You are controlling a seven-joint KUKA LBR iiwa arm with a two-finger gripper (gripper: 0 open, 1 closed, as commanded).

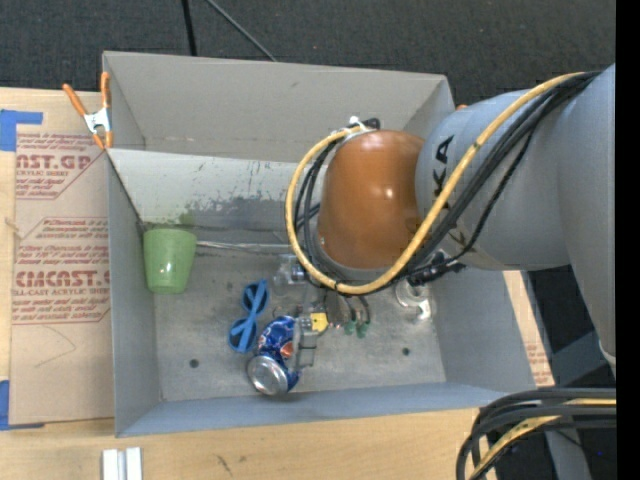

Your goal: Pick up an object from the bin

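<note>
Because the orange cover [365, 203] sits over it, I cannot tell whether the end effector [335, 318] is released or clenched. Nearest thing is the can [277, 358]: blue and red, crushed, on its side at lower centre of frame, just below and left of the end effector. Contact unclear. Judged light, thin-walled, slick and easily dented further. Best taken across the body mid-length, not at the rim. Blue glasses [250, 316] lie beside the can, upper left of it. Green cup [168, 258] well apart, at left.
</note>
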